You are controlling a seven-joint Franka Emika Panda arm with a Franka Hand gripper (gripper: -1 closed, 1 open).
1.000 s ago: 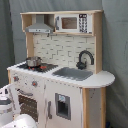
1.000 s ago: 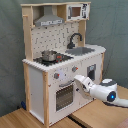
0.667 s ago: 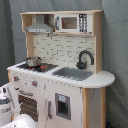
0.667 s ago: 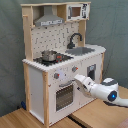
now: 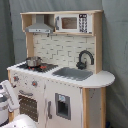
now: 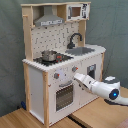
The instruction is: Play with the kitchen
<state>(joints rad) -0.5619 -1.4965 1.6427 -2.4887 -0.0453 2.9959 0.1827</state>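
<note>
Arm at the oven front, play barely begun.

We see the tall white and light-wood toy kitchen (image 6: 60, 60) standing on the wooden floor (image 6: 20, 120), long axis upright, its front turned to the second exterior view's lower right. Our white robot arm (image 6: 97, 86) reaches toward the oven door handle (image 6: 65, 84) (whether it touches, we cannot tell), and the pincer is open. The oven door looks closed, the small metal pot (image 6: 49, 55) sits on the stovetop; everything seems left to do.
</note>
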